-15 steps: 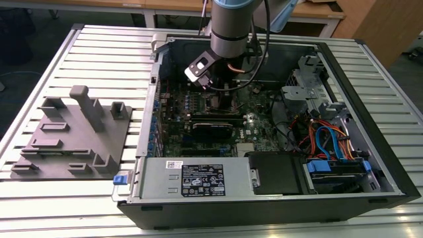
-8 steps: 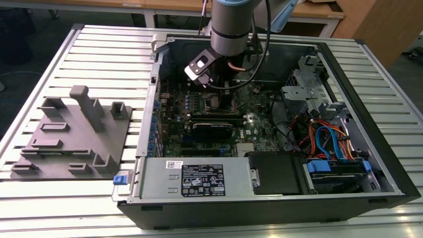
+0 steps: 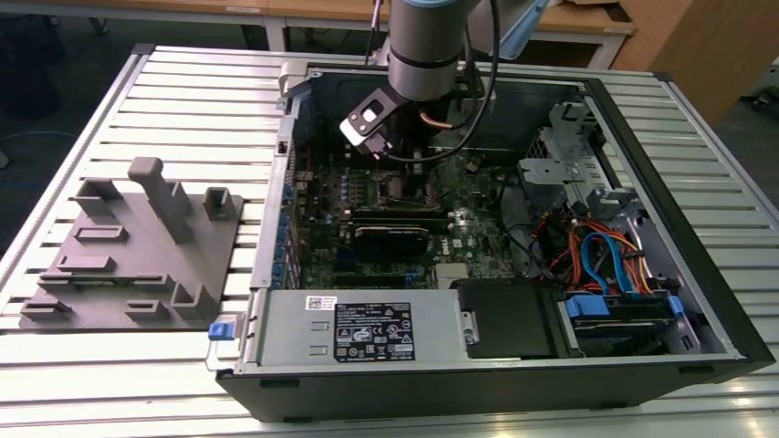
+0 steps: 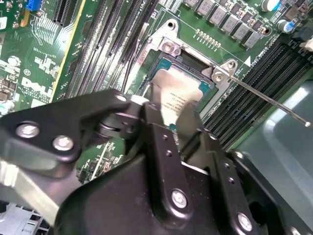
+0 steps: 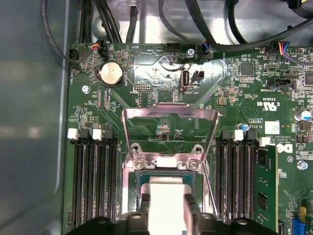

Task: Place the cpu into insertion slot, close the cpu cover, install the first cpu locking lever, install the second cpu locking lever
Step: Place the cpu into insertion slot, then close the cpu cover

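The cpu [image 5: 165, 193], a silver-grey square chip, sits below my gripper's [image 5: 167, 210] black fingers [image 5: 190, 208], in the insertion slot [image 5: 139, 175]. In the second wrist view the cpu [image 4: 178, 95] lies within the slot's silvery rim [image 4: 195, 58], and the gripper [image 4: 171, 122] is partly open above it. The cpu cover [image 5: 168, 111], a thin metal frame, stands swung open beyond the slot. A thin locking lever [image 4: 266, 99] sticks out sideways, unlatched. In the exterior view my gripper [image 3: 392, 157] reaches down into the open computer case, over the slot [image 3: 408, 187].
Black memory slots [image 5: 93, 186] flank the socket, one holding a module [image 5: 264, 188]. A coin battery [image 5: 111, 74] and cables [image 5: 195, 24] lie beyond. The case holds a power supply [image 3: 353, 333] and drive cage [image 3: 572, 173]. A grey fixture plate [image 3: 134, 255] lies at the exterior view's left.
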You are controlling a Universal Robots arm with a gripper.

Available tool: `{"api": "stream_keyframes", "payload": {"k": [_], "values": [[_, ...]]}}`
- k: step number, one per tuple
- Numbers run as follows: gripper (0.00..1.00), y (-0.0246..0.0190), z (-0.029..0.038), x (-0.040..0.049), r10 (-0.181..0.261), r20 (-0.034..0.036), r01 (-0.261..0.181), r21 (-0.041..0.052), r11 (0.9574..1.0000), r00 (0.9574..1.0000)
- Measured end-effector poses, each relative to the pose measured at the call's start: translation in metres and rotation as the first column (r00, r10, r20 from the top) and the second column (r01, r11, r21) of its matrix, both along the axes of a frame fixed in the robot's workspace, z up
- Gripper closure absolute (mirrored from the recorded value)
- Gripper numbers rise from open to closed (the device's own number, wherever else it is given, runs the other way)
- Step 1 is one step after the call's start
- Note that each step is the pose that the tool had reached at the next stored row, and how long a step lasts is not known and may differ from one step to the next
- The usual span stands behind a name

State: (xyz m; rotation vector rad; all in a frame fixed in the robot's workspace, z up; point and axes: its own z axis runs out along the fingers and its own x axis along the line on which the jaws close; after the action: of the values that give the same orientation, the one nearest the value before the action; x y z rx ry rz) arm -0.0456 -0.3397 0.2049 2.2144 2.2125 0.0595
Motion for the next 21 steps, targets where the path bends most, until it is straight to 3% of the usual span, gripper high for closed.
{"api": "stream_keyframes", "payload": {"k": [4,5,7,21], "values": [[0.76,0.0,0.0017,0.0,0.0,0.0,0.0,0.0,1.0,1.0],[0.76,0.0001,0.0019,0.0,0.0,0.0001,0.0,0.0002,1.0,1.0],[0.88,0.0,0.0026,0.0,0.0,0.0,0.0,0.0,1.0,1.0],[0.9,-0.0001,0.0055,0.0,0.0,-0.0003,0.0,-0.0004,1.0,1.0]]}}
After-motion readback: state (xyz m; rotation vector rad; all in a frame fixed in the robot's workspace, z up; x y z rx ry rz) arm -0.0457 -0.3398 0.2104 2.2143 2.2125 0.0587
